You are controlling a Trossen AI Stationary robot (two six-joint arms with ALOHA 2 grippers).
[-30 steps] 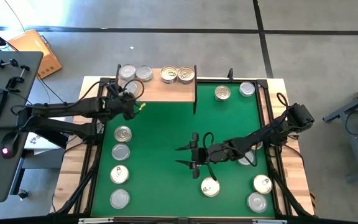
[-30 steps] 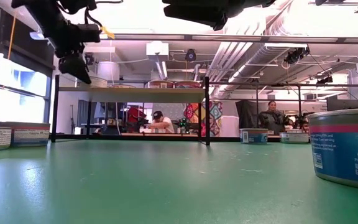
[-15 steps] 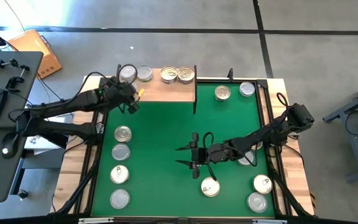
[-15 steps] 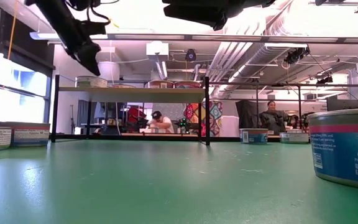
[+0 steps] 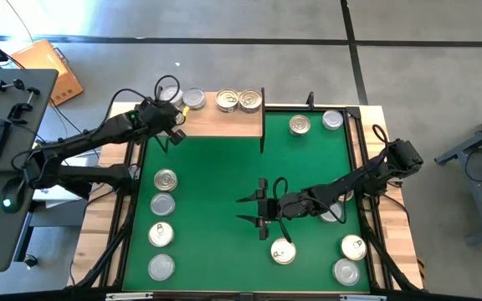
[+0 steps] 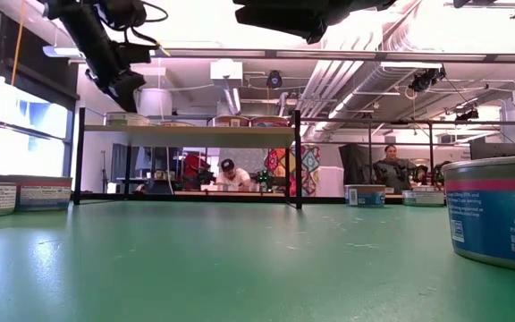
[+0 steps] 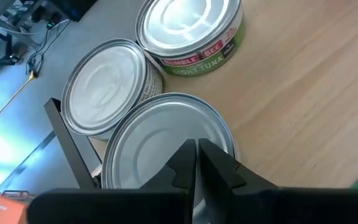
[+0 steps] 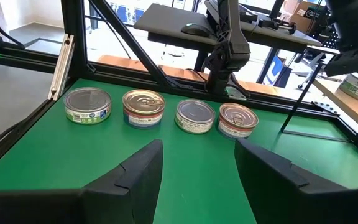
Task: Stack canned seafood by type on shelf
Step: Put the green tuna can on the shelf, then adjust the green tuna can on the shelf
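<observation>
Hovering over the shelf's [image 5: 216,122] left end, the left hand [image 7: 196,163] was pinched shut above a silver-lidded tin [image 7: 166,140], holding nothing. The right hand [image 5: 253,211] hung half-open and empty mid-worktop. Dipping lower, I judged, the closed fingers could knock that tin off the edge.

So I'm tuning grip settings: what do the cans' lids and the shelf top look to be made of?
Can lids: bare metal, likely steel or aluminium, smooth silver with stamped rings and glare. Shelf top: pale wood, matte, with visible grain; possibly veneer.
</observation>
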